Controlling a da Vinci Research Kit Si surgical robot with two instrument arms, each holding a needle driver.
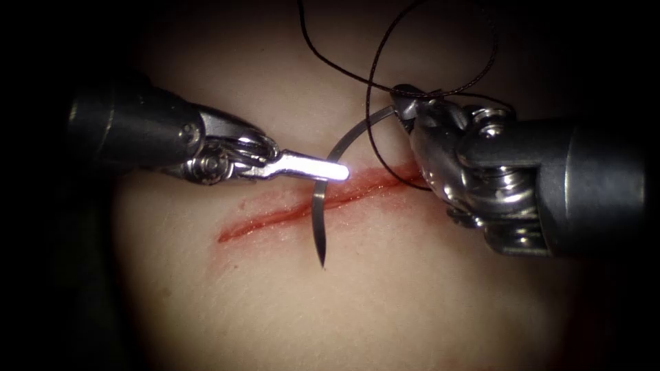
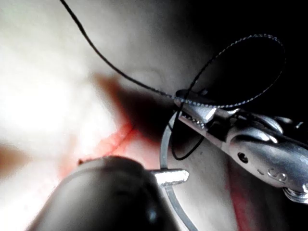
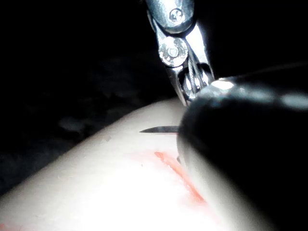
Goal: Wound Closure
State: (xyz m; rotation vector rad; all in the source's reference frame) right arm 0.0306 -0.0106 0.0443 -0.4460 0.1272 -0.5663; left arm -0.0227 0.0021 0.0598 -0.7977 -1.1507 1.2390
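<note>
The curved needle hangs above the tissue, its tip pointing down past the cut and free of the tissue. My right tool comes in on the cut's right side, jaws open at the needle near its tail, where the dark thread leaves in loops. My left tool reaches in from the left, its thin jaws shut across the needle at mid-curve. In the left wrist view, the right tool's jaws are open at the needle. The needle tip lies just above the tissue in the right wrist view.
Red fluid lines the cut, which runs from lower left to upper right. The thread loops above the right tool and trails off over the far tissue. The thread loop also hangs over the right tool's jaws.
</note>
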